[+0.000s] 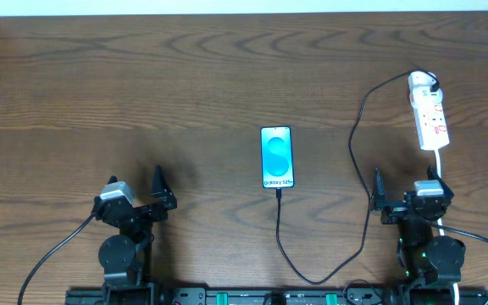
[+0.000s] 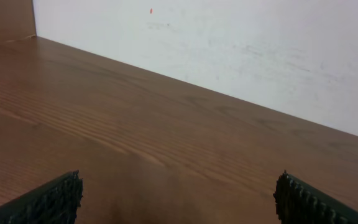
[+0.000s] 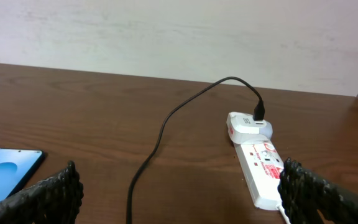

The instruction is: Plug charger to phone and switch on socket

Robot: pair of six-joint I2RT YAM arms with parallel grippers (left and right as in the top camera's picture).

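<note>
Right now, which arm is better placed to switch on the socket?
Right. The right gripper is open close to the socket, which its wrist camera sees; the left gripper is far off, beyond the phone.

Surface: dark brown wooden desk [image 1: 142, 85], visible grain, filling the view.
Backdrop: plain white wall [image 3: 166, 31], along far desk edge.

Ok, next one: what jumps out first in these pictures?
The phone, its bright blue screen lit, lies mid-table. The thin black charger loops from the phone's near edge round to the white socket at the far right, its plug in the strip's far end. The left claw and the right claw rest open near the front edge, holding nothing.
</note>
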